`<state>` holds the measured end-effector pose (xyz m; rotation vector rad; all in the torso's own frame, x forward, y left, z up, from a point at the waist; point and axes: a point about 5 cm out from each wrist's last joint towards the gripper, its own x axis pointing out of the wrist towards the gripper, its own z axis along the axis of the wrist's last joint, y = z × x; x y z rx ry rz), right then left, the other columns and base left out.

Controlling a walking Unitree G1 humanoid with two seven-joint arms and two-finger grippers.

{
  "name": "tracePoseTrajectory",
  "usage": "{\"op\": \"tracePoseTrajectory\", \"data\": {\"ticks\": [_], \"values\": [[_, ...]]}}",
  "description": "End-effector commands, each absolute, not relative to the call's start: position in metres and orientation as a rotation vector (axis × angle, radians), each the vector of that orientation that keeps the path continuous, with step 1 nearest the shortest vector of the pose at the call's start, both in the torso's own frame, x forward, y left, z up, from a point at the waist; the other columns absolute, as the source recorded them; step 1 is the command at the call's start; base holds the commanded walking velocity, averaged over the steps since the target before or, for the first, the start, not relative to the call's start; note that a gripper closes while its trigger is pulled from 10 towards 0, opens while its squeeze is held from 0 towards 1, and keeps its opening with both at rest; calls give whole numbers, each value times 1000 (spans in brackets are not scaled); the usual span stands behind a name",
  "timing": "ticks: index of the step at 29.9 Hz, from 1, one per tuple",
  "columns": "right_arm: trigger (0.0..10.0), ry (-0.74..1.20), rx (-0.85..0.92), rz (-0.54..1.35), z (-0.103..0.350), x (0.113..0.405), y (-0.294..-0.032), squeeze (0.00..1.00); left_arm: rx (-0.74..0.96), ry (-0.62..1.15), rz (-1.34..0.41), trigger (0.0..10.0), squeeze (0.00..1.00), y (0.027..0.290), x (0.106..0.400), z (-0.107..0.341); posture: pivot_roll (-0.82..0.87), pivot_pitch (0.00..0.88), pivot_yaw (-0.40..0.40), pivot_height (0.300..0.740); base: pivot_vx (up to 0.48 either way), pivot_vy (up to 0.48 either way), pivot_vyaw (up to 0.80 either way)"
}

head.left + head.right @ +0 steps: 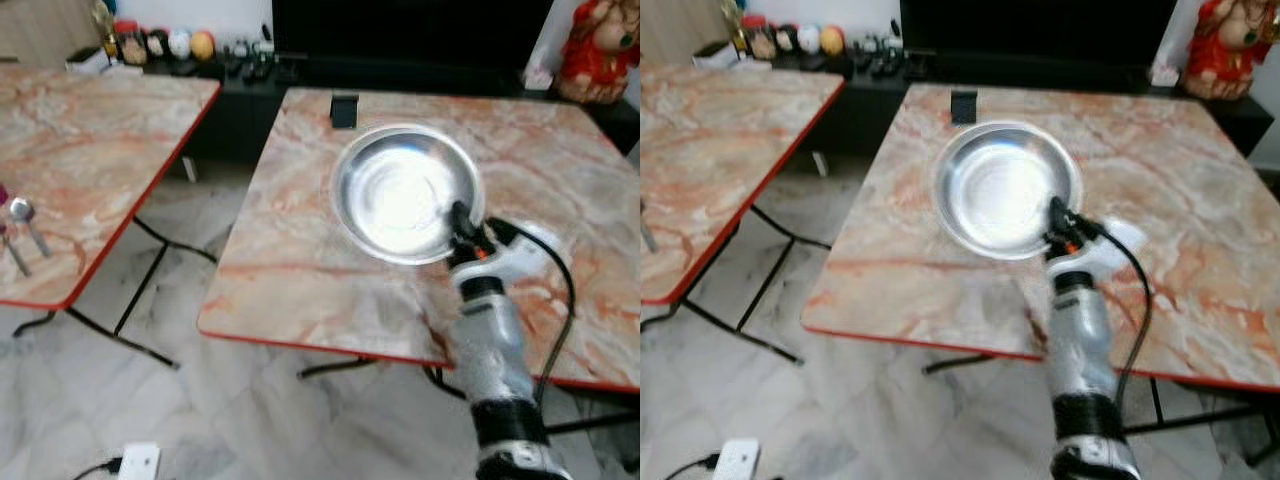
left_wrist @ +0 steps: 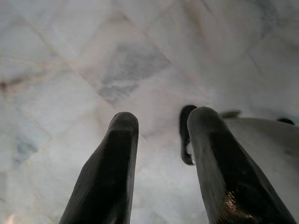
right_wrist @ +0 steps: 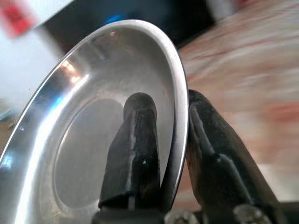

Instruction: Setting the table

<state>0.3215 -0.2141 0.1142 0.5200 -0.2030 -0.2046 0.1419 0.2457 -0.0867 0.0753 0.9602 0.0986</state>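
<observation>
A lived-in home, likely a living or dining room. Two folding worktops with marbled tops and red edging stand on a pale marble-tiled floor. Behind them a low dark cabinet carries small ornaments, blurred here, below a big black screen. A red figurine sits at the far corner. Spoons lie on one worktop.

A round, shiny steel plate with a wide raised rim and a shallow empty well is held in the air above the marble-patterned counter, its near-right rim pinched between the jaws of the right gripper.
</observation>
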Motion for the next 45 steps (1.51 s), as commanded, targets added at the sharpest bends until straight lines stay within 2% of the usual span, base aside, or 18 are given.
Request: {"op": "tracePoseTrajectory", "data": {"ticks": [1, 6, 9, 14, 22, 33, 39, 45], "values": [[10000, -234, 488, -281, 119, 317, -225, 0, 88, 977, 90, 10000, 0, 241, 144, -88, -42, 0, -40, 740, 0, 0, 0], [10000, -228, 439, -418, 111, 298, -244, 0, 93, 968, 59, 10000, 0, 218, 159, -88, -53, 0, -34, 740, 0, 0, 0], [10000, -207, 467, -508, 104, 291, -251, 0, 97, 960, 37, 10000, 0, 205, 167, -88, -61, 0, -30, 740, 0, 0, 0], [10000, -185, 537, -585, 99, 290, -252, 0, 100, 954, 32, 10000, 0, 200, 171, -87, -59, 0, -31, 740, 0, 0, 0], [10000, -110, 642, -623, 89, 294, -249, 0, 108, 953, 34, 10000, 0, 202, 171, -87, -51, 0, -37, 740, 0, 0, 0], [10000, -45, 557, -733, 81, 287, -258, 0, 113, 949, 54, 10000, 0, 221, 168, -84, -51, 0, -39, 740, 0, 0, 0], [10000, 52, 577, -783, 67, 284, -257, 0, 110, 961, 75, 10000, 0, 236, 161, -83, -48, 0, -40, 740, 0, 0, 0], [10000, 66, 603, -792, 64, 284, -255, 0, 108, 971, 81, 10000, 0, 240, 156, -84, -47, 0, -40, 740, 0, 0, 0]]}}
